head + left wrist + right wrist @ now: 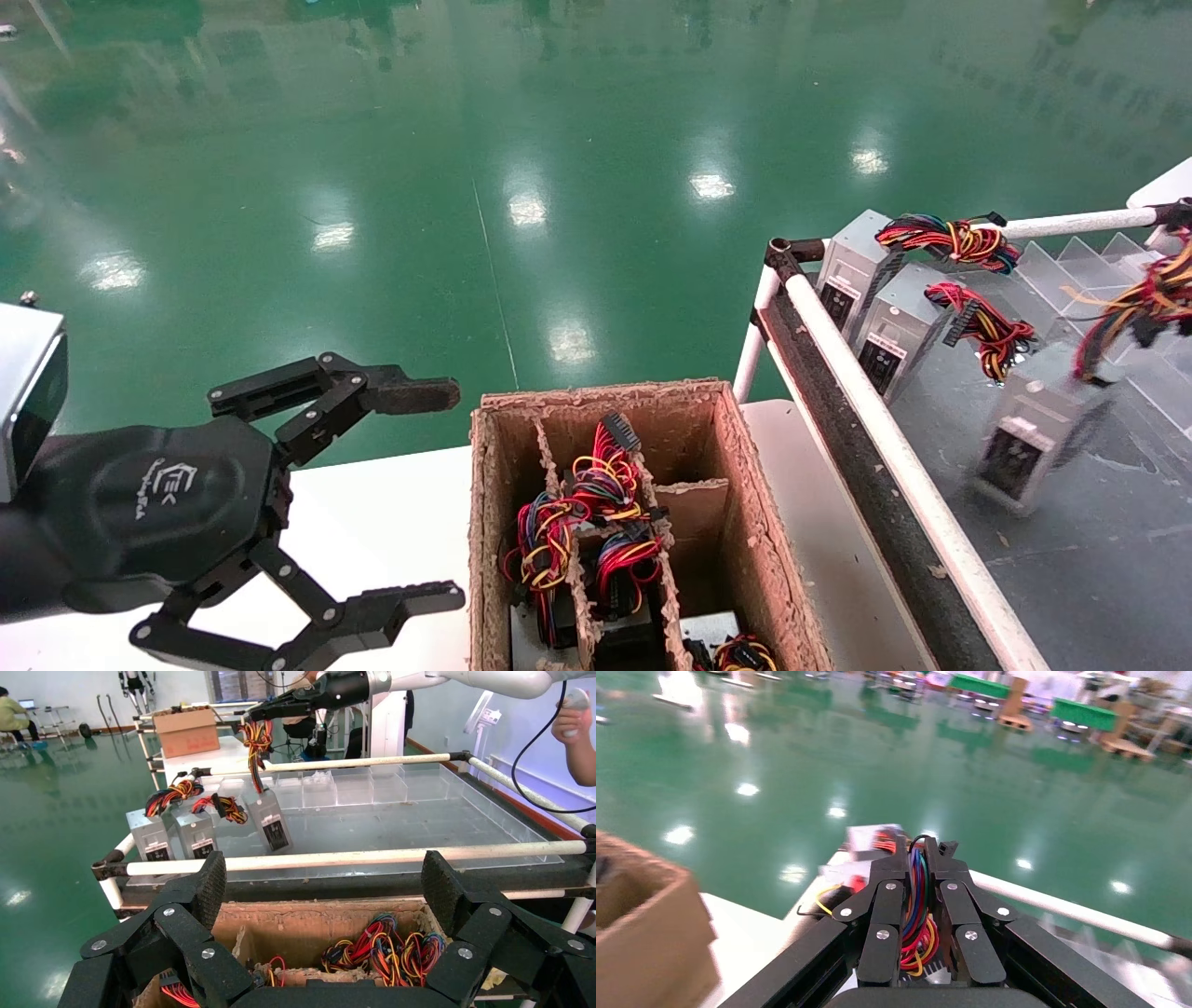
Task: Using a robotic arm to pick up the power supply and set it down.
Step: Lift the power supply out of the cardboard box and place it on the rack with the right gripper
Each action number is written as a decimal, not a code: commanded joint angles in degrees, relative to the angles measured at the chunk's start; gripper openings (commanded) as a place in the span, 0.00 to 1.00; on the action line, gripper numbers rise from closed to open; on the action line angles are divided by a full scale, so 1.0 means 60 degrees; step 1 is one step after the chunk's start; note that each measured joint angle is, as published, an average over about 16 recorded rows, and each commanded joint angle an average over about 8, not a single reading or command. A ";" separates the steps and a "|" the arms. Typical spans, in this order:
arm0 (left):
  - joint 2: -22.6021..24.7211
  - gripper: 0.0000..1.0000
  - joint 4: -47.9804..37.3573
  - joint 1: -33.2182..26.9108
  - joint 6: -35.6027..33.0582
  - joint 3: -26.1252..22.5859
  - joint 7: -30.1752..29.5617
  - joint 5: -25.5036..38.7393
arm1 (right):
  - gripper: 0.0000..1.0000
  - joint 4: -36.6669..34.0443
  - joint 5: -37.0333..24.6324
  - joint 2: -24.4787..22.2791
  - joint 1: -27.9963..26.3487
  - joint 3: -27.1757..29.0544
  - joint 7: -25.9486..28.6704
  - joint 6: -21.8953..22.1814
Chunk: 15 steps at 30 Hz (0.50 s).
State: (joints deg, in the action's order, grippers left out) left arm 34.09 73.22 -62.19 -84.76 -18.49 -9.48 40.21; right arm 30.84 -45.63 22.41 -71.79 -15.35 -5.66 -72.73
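Grey metal power supply [1034, 431] | black socket end | hangs by wire bundle [1131, 308]

A factory or industrial workshop floor. Glossy green epoxy flooring [521, 140] is reflecting rows of ceiling lights. A white worktable [372, 522] is holding a rough cardboard crate [754, 550] divided into slots, with wire bundles [596, 503] poking out. Beside it, a pipe-framed rack [894, 438] with clear plastic dividers is holding grey power supplies [894, 326] in a row. Farther back (seen from the wrist cameras), a cardboard box [186, 731] is sitting on another table, a seated worker [14, 716] is working at a bench, and pallets [1011, 721] are standing by green-topped benches [979, 685].
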 commanded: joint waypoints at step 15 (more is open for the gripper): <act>-0.0002 1.00 0.0000 -0.0001 0.0002 -0.0005 0.0002 -0.0003 | 0.00 -0.2149 -0.2015 0.1335 -0.2962 -0.0828 -0.0645 0.2133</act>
State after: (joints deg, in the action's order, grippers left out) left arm 34.08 73.22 -62.20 -84.74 -18.52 -9.46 40.19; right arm 17.71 -57.26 30.86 -89.45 -20.07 -9.27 -58.69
